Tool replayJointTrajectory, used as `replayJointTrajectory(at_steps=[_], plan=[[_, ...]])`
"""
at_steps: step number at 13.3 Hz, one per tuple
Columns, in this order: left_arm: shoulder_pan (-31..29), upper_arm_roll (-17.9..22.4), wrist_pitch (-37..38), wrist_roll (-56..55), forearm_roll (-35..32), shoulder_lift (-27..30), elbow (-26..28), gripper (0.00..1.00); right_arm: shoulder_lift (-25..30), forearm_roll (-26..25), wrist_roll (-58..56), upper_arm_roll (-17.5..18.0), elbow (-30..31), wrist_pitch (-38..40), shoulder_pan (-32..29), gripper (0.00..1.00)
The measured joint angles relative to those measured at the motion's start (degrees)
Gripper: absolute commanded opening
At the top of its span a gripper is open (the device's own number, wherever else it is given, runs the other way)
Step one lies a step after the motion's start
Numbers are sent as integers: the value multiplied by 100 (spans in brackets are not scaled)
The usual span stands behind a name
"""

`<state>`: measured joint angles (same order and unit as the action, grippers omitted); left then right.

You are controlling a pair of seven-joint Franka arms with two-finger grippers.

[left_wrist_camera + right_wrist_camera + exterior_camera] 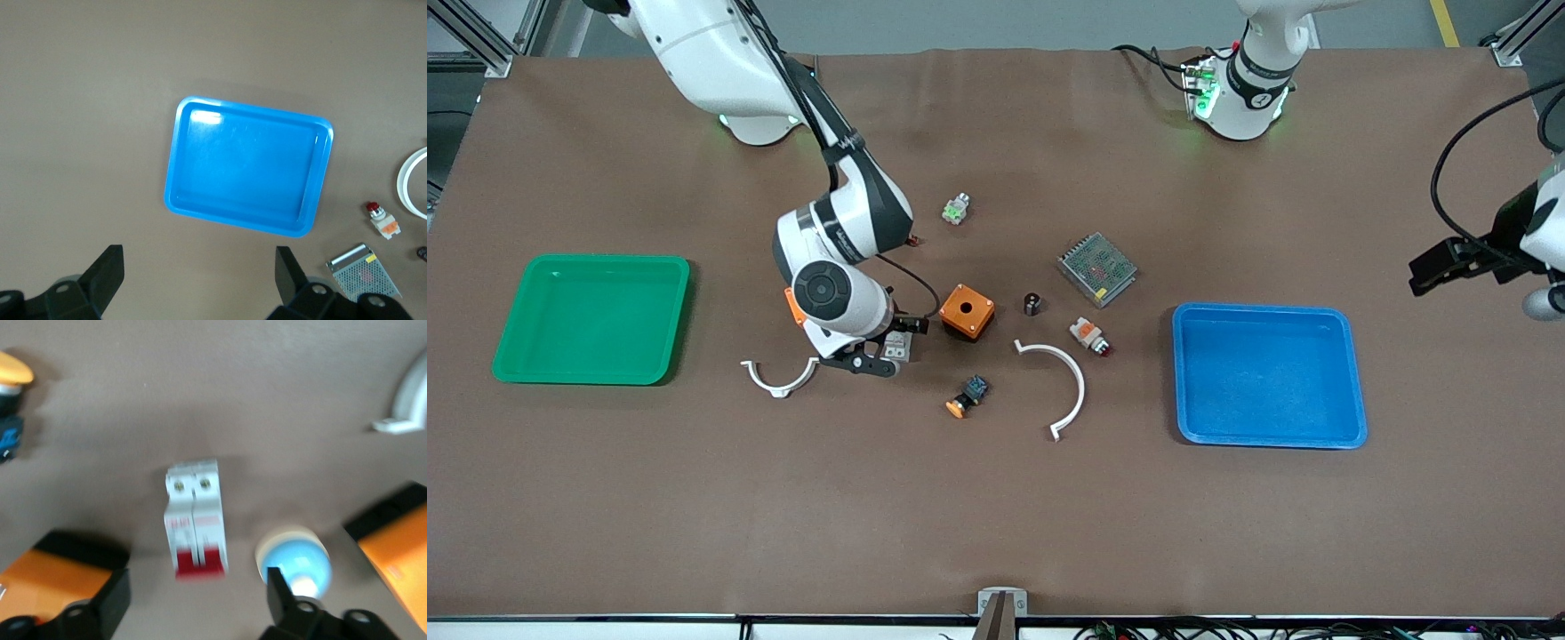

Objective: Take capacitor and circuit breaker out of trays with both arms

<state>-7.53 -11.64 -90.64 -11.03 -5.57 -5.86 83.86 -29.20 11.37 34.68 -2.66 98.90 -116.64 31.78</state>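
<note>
The breaker [195, 520], a small white block with red levers on one end, lies flat on the brown table. My right gripper [193, 607] is open and hovers low over it, with the red end just ahead of the gap between the fingers and nothing held. In the front view the right gripper [879, 359] partly hides the breaker [899, 348]. The capacitor [1032, 304], a tiny black cylinder, stands between the orange box [967, 311] and the grey mesh unit [1097, 268]. My left gripper [1436, 267] is open and empty, high over the table near the blue tray [247, 167].
A green tray [591, 318] sits toward the right arm's end and the blue tray [1267, 373] toward the left arm's end. A white-and-orange button [1089, 335], an orange-capped button [967, 397], two white curved brackets [1065, 382] [780, 378] and a green-white part [956, 210] lie around.
</note>
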Motion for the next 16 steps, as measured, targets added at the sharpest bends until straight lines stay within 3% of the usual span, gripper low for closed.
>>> replayJointTrajectory(at_steps=[3,8,12,16], plan=[[616,627,27,3,108,484,501,100,929,-212,-12,-188,0,1183,-133,100],[702,737,17,3,225,761,869,100,2729,-489,-1536,-241,1225,1564,-1249,100],[701,759,-23,3,228,759,928,100,3174,-853,-3125,-272,1305,1674,-2593,100],[701,758,-125,3,228,751,942,100,3219,-900,-3418,-273,226,2536,-3007,100]])
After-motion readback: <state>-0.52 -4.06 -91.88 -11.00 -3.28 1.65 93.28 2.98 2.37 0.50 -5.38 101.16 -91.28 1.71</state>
